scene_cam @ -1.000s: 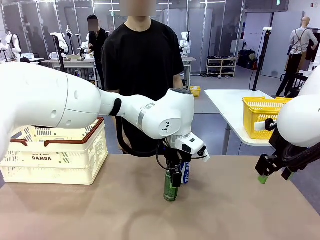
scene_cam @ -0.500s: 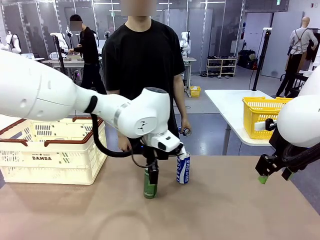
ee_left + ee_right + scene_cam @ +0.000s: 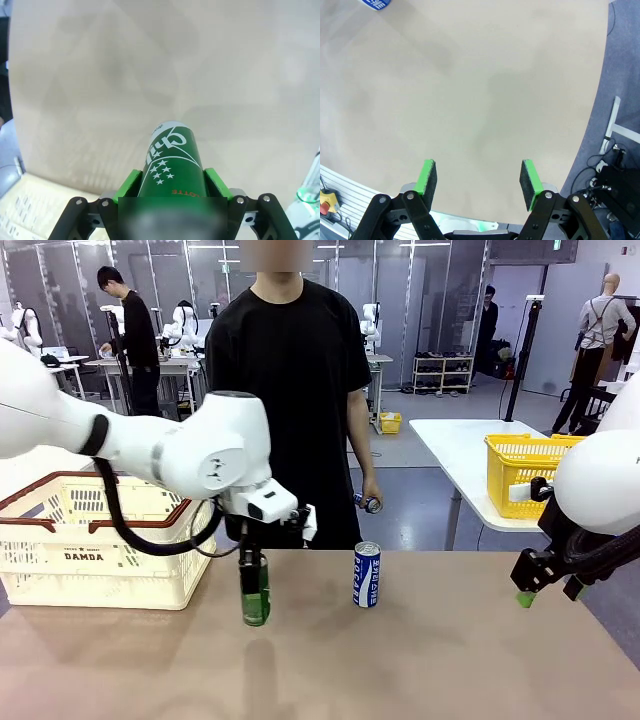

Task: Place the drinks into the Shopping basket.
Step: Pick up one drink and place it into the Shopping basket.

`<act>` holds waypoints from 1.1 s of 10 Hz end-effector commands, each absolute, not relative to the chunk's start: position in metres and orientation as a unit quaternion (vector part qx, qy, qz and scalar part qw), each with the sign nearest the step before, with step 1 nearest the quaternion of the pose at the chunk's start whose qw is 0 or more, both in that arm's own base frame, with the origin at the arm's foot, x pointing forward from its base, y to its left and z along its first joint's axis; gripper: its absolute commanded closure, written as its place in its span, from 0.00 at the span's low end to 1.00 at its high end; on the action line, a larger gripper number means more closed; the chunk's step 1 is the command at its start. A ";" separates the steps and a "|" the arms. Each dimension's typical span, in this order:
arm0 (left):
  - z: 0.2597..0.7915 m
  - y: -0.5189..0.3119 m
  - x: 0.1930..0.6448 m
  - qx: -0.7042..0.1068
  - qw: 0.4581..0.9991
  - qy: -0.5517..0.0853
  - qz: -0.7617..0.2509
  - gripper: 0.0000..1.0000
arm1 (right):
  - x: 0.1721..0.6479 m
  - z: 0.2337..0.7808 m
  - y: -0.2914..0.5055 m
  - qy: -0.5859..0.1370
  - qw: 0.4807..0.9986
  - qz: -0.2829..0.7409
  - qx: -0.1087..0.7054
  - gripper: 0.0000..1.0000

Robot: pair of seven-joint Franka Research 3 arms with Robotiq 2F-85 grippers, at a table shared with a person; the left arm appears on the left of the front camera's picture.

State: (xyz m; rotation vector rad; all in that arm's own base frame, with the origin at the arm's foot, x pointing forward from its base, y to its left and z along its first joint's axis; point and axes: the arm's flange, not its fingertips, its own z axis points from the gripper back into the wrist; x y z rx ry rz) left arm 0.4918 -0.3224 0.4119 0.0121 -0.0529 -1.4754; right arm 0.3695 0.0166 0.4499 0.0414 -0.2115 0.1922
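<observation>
My left gripper [image 3: 254, 585] is shut on a green can [image 3: 256, 595], which hangs upright just above the table, between the Shopping basket [image 3: 100, 560] and a blue can [image 3: 367, 575]. In the left wrist view the green can [image 3: 171, 165] sits clamped between the green pads [image 3: 129, 184]. The blue can stands upright at the table's far middle; its edge [image 3: 376, 4] shows in the right wrist view. The person's hand holds another can [image 3: 370, 504] beyond the far edge. At the table's right edge my right gripper [image 3: 545, 592] hovers open with nothing between its pads [image 3: 427, 181].
The cream Shopping basket stands at the table's far left. A yellow mesh basket [image 3: 520, 470] sits on a separate white table at the right rear. The person [image 3: 290, 360] stands at the far side, middle. Bare tabletop [image 3: 470, 100] lies under the right gripper.
My left arm has carried the green can leftward, away from the blue can and toward the Shopping basket. The right arm has stayed still.
</observation>
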 end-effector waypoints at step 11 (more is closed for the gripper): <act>0.482 -0.223 0.427 0.019 0.741 -0.094 -0.665 0.96 | 0.369 0.450 0.015 -0.106 0.990 0.096 0.021 0.16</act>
